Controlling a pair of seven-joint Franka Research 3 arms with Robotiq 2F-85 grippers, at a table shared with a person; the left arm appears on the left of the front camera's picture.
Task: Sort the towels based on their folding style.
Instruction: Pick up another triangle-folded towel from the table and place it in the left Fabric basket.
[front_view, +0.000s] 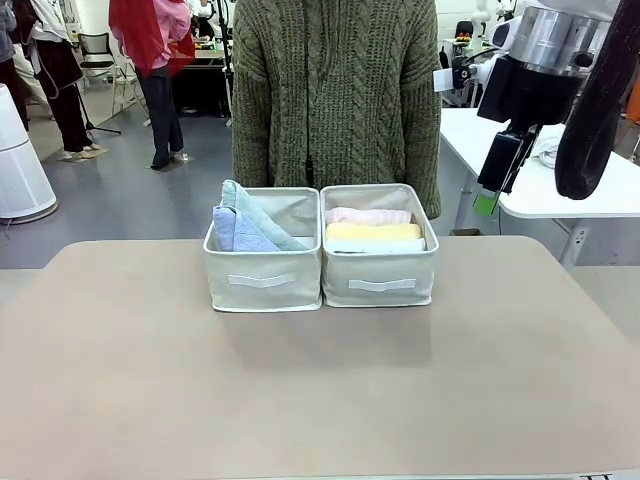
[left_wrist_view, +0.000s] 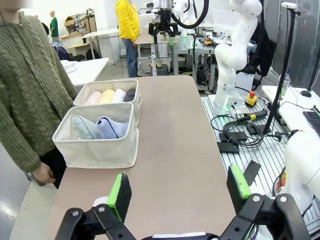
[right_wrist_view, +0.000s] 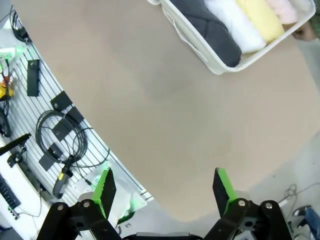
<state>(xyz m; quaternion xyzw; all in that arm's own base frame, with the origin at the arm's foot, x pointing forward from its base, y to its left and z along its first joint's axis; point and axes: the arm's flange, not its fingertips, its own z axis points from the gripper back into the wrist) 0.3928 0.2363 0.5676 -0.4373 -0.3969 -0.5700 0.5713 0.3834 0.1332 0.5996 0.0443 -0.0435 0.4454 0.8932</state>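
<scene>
Two beige bins stand side by side at the table's far middle. The left bin holds cone-folded towels, light blue and grey-blue. The right bin holds rolled towels: pink, yellow, white and dark grey. My left gripper hovers open above the table's left end, holding nothing. My right gripper is open and empty, high over the right end.
A person in a green knitted sweater stands right behind the bins, one hand at the table edge. Cables lie on a slatted metal bench top along the table's long edge, opposite the person. A white table stands at the back right.
</scene>
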